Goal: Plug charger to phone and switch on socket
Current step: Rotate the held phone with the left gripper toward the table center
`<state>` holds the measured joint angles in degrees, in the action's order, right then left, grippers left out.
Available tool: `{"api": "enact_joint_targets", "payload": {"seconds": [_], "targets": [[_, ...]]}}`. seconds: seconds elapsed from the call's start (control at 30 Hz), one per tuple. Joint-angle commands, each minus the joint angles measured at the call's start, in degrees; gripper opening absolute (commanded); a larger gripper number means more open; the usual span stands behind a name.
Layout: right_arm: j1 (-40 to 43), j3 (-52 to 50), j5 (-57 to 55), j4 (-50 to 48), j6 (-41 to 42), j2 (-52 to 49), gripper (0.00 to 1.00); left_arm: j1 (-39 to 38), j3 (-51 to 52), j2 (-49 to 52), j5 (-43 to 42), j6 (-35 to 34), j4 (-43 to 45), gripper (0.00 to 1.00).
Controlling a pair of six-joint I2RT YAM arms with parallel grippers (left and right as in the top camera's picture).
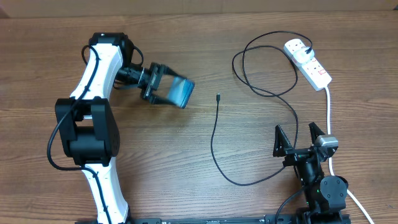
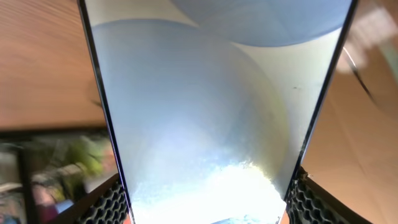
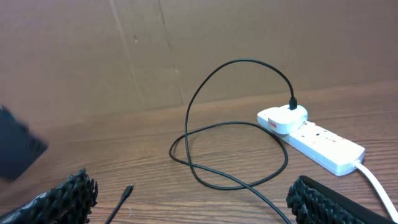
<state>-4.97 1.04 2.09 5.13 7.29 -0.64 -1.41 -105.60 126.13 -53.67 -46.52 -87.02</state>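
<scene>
We read the step in hand as fetching the charger's free end. Nearest, at the lower right of the overhead view, the right pincer (image 1: 297,137) is released, jaws wide with nothing between them. Just beyond it, at the lower left of its wrist view, the connector tip (image 3: 127,190) lies loose on the desk (image 1: 186,155). Overhead the tip sits mid-frame, apart from everything else, and the charger (image 1: 214,146) loops away from it along the bottom and back up to the right. Left of centre, the left pincer (image 1: 166,91) is grasping the phone (image 1: 182,92) by its edges, apparently lifted and tilted off the desk. Its wrist view is filled by the phone, pale and glaring, with a pad (image 2: 102,202) at each lower corner. Farthest, at the upper right, the socket (image 1: 309,62) has the charger's plug (image 3: 283,117) already seated; we cannot tell the switch state. Our judgement: take the cable just behind the tip, with the tip protruding and square to the jaws so it cannot swivel, and mind the slack loop dragging. We cannot see which phone edge holds the port, so confirm before mating.
</scene>
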Motion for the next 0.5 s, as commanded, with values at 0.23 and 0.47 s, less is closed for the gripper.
{"api": "enact_joint_targets", "payload": {"seconds": [0.23,0.47], "targets": [[-0.3,0.5,6.4,-0.5,15.3,-6.4,1.00,-3.1,-1.5,0.1,29.9,-13.1,4.0,0.04],[-0.3,15.5,23.3,0.4,18.5,-28.0,1.00,-3.2,-1.5,0.1,29.9,-13.1,4.2,0.04]]}}
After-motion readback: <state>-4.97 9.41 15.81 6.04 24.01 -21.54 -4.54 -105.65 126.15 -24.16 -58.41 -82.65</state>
